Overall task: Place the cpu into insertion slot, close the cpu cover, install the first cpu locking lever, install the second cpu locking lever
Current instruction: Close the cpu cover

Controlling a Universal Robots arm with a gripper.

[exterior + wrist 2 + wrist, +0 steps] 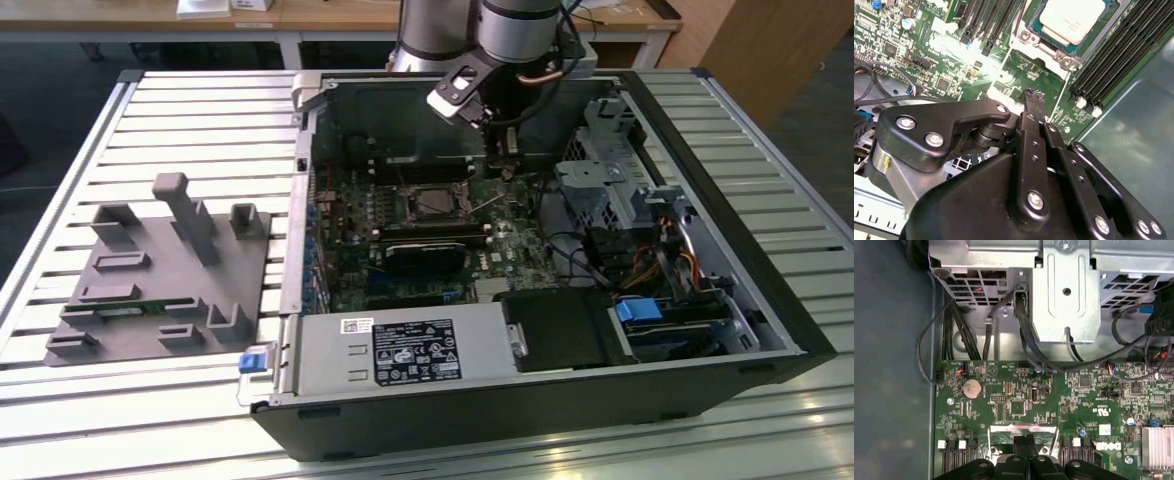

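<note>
The cpu (1074, 17), a pale silver square, lies in the insertion slot (434, 205) on the green motherboard inside the open computer case. A silvery metal rim (1021, 37) with screws frames the chip. I cannot tell whether the cpu cover is down over it. My gripper (505, 170) hangs over the board on the exterior view's right of the slot. In the second wrist view the gripper (1033, 96) is shut, its black fingers pressed together with nothing between them, just off the slot's rim. The same shut gripper (1027, 440) shows in the first wrist view.
A black block (427, 255) sits in front of the slot. Memory slots (1124, 50), a metal drive cage (601, 180), loose cables (954, 330) and the power supply (400, 350) crowd the case. A grey fixture (160, 270) stands on the slatted table at the exterior view's left.
</note>
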